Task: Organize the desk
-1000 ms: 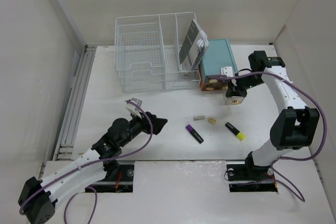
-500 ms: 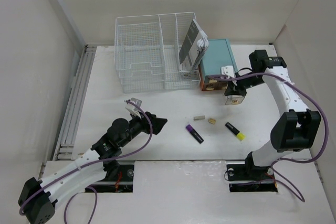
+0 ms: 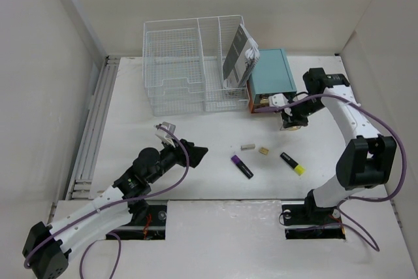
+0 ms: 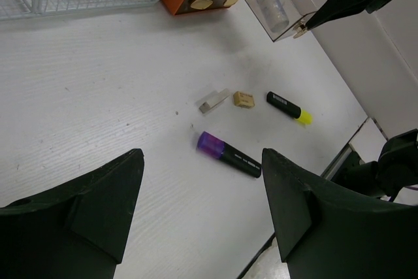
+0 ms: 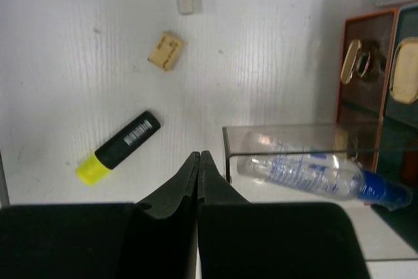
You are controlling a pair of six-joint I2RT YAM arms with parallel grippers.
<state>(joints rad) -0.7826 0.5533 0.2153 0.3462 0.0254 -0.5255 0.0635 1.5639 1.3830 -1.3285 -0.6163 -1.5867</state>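
The white desk (image 3: 130, 115) carries a purple-capped marker (image 3: 241, 166), a yellow-capped marker (image 3: 292, 163), a tan block (image 3: 263, 151) and a small grey stick (image 3: 247, 146). My left gripper (image 3: 194, 153) hovers open above the desk, left of the purple marker (image 4: 228, 153), with nothing between its fingers. My right gripper (image 5: 198, 156) is shut and empty. Its tips sit just left of the corner of a clear pulled-out drawer (image 5: 294, 155) that holds a small blue-capped bottle (image 5: 313, 171). The yellow marker (image 5: 117, 147) lies nearer to me than those tips.
A teal drawer box (image 3: 271, 75) with an orange front (image 3: 260, 104) stands at the back right. A white wire-mesh organizer (image 3: 186, 63) with a booklet (image 3: 238, 55) in it is beside the box. A ribbed rail (image 3: 91, 129) runs along the desk's left edge.
The right arm's wrist has swung a little left toward the teal box, its gripper staying shut by the clear drawer. The left arm has not moved.
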